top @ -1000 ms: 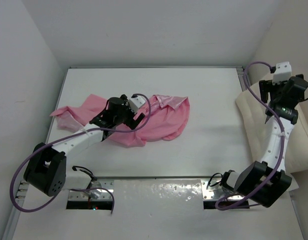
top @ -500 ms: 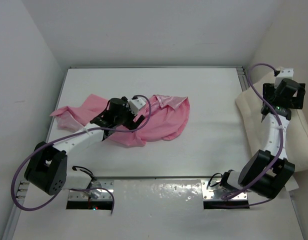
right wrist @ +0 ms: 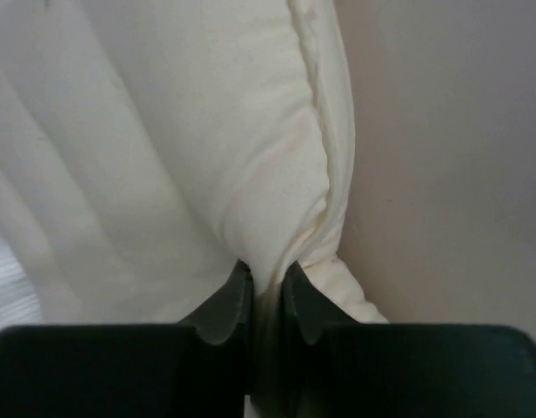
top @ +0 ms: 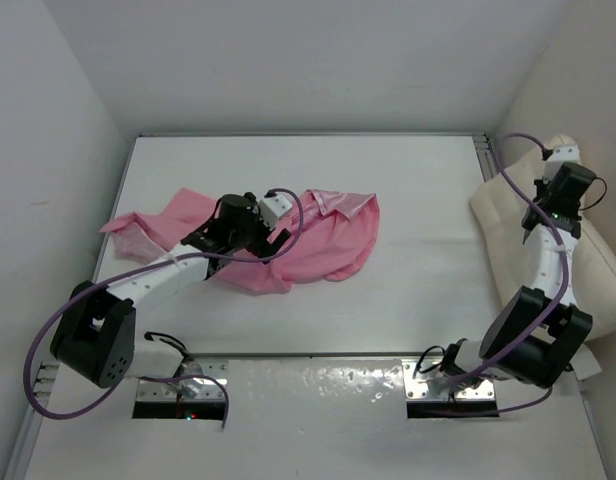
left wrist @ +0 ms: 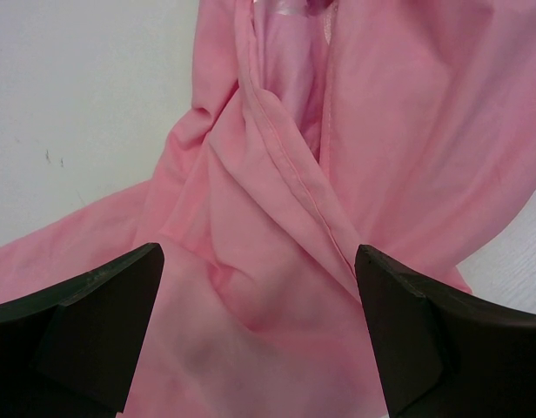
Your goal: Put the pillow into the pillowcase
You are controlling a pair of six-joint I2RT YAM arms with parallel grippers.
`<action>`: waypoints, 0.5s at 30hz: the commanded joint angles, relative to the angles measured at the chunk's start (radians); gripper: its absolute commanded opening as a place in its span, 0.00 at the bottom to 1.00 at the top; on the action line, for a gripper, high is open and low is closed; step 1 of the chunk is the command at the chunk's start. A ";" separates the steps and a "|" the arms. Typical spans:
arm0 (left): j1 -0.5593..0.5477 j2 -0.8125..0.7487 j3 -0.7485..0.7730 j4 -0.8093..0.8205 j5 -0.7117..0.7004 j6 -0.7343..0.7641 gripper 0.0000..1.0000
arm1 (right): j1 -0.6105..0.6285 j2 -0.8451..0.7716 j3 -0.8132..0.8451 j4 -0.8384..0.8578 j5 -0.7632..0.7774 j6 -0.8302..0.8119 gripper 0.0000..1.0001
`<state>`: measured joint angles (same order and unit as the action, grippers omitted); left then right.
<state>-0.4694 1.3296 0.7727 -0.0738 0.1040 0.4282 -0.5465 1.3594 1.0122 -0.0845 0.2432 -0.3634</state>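
Observation:
The pink pillowcase [top: 328, 245] lies crumpled on the left half of the table. My left gripper [top: 276, 238] hovers just over it, open, its dark fingertips [left wrist: 129, 279] spread wide above the folds and a seam [left wrist: 294, 183], with nothing between them. The cream pillow [top: 500, 235] leans along the right wall beyond the table's right edge. Partway along the pillow, my right gripper [top: 566, 160] is shut on a bunched fold of the pillow [right wrist: 164, 131]. In the right wrist view the right gripper [right wrist: 266, 272] pinches cream fabric between its jaws.
The white table [top: 418, 180] is boxed in by walls at the back, left and right. The right wall [right wrist: 442, 148] stands close beside the pinched pillow edge. Purple cables [top: 48, 330] loop off both arms near their bases.
My right arm has come down onto the pillow by the wall, and its jaws have closed on the pillow's edge. The left gripper and pillowcase have not moved.

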 commanded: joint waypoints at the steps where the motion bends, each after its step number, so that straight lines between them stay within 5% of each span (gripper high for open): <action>1: 0.006 -0.001 0.039 0.014 0.002 -0.012 0.91 | 0.065 -0.054 -0.033 -0.044 -0.062 0.006 0.05; 7: 0.006 -0.004 0.036 0.029 -0.015 -0.028 0.91 | 0.308 -0.164 -0.034 -0.109 -0.096 0.060 0.00; 12: 0.021 -0.021 0.008 0.054 -0.027 -0.077 0.91 | 0.497 -0.227 -0.084 -0.176 -0.317 0.110 0.04; 13: 0.026 -0.023 0.002 0.051 -0.020 -0.083 0.91 | 0.538 -0.232 -0.104 -0.185 -0.327 0.110 0.44; 15: 0.029 -0.029 -0.009 0.045 0.006 -0.089 0.91 | 0.589 -0.233 -0.110 -0.239 -0.369 0.112 0.79</action>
<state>-0.4561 1.3293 0.7708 -0.0700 0.0879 0.3756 -0.0097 1.1435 0.9272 -0.2337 0.0162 -0.2951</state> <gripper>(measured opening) 0.908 0.709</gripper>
